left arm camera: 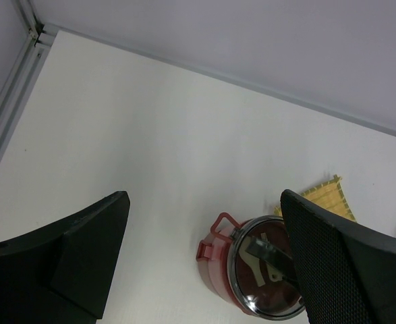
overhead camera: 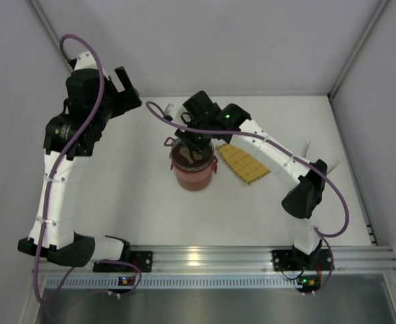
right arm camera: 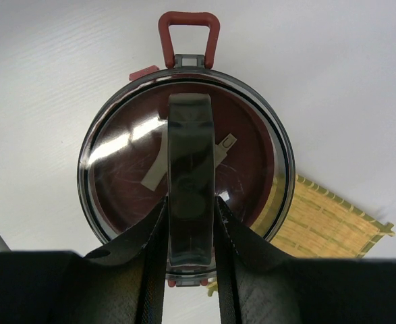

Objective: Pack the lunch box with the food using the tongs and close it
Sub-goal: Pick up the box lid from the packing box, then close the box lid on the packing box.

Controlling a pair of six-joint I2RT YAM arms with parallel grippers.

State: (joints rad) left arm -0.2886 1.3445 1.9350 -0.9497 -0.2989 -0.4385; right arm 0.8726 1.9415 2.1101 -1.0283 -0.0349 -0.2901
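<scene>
The right gripper [right arm camera: 191, 202] sits straight over the round maroon lunch box [overhead camera: 194, 178] mid-table. Its jaws are pinched from both sides on the glossy black arched handle [right arm camera: 191, 128], whose long axis runs directly away from the wrist toward the red plastic loop [right arm camera: 189, 30], so I'd call the coming move a straight vertical one. Beneath, the clear steel-rimmed lid [right arm camera: 117, 196] shows a beige spoon [right arm camera: 154, 174] and short beige stick [right arm camera: 227, 141]. The yellow woven mat [right arm camera: 329, 216] lies just beside, and far off the left gripper [overhead camera: 131, 89] hangs wide apart, holding nothing.

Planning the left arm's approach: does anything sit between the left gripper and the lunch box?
Nothing visible: only table lies between left gripper and lunch box. The right gripper clasps its top handle.
</scene>
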